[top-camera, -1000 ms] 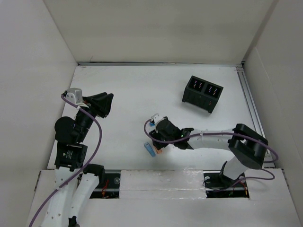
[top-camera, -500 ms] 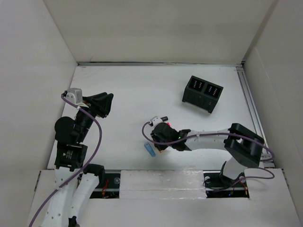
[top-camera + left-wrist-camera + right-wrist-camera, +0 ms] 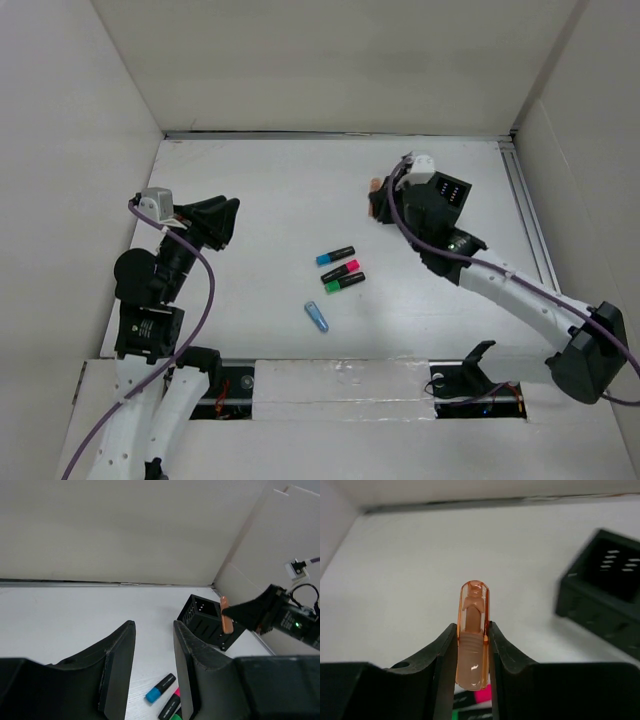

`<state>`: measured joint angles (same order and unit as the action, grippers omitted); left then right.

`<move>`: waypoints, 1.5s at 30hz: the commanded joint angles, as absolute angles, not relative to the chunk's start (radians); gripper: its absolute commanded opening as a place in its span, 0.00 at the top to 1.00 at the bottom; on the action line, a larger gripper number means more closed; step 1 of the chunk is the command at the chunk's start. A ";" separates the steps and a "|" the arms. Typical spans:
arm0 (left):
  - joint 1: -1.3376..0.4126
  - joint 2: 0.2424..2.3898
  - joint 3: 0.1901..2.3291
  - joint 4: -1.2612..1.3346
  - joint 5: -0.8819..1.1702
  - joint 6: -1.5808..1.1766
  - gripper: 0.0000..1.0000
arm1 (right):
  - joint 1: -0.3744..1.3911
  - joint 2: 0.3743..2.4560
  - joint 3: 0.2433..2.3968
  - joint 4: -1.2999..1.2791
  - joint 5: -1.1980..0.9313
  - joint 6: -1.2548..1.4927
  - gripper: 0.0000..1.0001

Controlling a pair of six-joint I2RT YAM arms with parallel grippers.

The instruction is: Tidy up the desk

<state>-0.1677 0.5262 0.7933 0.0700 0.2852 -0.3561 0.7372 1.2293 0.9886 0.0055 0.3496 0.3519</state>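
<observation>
The desk (image 3: 260,190), a wide matte white tabletop walled by white panels, fills the whole workspace, and a black two-compartment holder box (image 3: 455,195) stands toward its far right corner. Just beside the box's left side, the right gripper (image 3: 471,630) is clamped on a small orange stick with a see-through cap (image 3: 474,605), which points out past the fingertips. Left of the box and nearer the arms, well apart from it, three highlighters lie side by side: blue-capped (image 3: 336,255), pink-capped (image 3: 346,268) and green-capped (image 3: 344,282). A light blue stick (image 3: 316,316) lies nearer still. Far left of the box, the left gripper (image 3: 154,635) hangs with its fingers partly open, holding nothing.
</observation>
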 commanded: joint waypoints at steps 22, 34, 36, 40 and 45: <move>-0.164 0.488 0.790 0.126 0.322 -0.357 0.68 | 0.172 1.559 1.120 0.187 0.603 0.327 0.89; -0.164 0.511 0.788 0.126 0.327 -0.354 0.67 | 0.227 1.478 1.052 0.143 0.601 0.383 0.39; -0.164 0.511 0.788 0.123 0.312 -0.353 0.68 | 0.279 1.415 1.014 0.140 0.600 0.390 0.46; -0.164 0.512 0.790 0.120 0.314 -0.351 0.67 | 0.428 1.254 0.901 0.208 0.429 0.380 1.00; -0.164 0.519 0.792 0.112 0.296 -0.345 0.67 | 0.690 1.195 0.772 0.229 0.142 0.361 1.00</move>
<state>-0.1677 0.5152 0.7933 0.0704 0.3019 -0.3557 0.5953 1.1782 0.8261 0.2157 0.3523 0.3733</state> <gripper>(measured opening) 0.324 0.010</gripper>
